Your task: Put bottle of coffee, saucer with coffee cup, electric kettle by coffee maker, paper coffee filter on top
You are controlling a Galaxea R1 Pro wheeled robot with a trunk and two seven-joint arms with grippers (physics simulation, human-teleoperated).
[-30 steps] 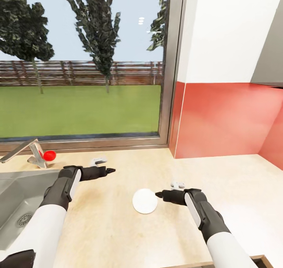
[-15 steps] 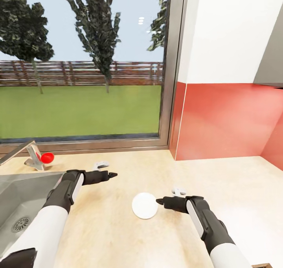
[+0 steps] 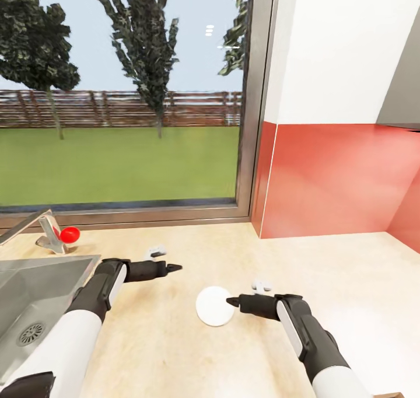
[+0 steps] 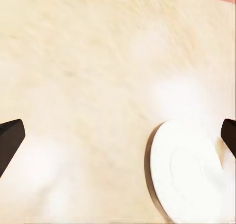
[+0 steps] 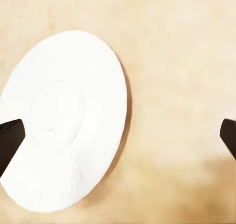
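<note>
Saucer (image 3: 214, 306), round, smooth white, flat on speckled beige countertop (image 3: 192, 357); left pincer (image 4: 118, 135) and right pincer (image 5: 118, 135) both spread.

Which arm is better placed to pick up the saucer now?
Right, probably. The right gripper sits at the edge of the saucer, fingers wide open in its wrist view. The left gripper is farther off.

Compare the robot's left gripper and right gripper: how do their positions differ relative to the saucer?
The right gripper has its tip at the white saucer rim; the left gripper is apart from it, nearer the window. The left gripper is closer to the sink. Both are open and empty.
</note>
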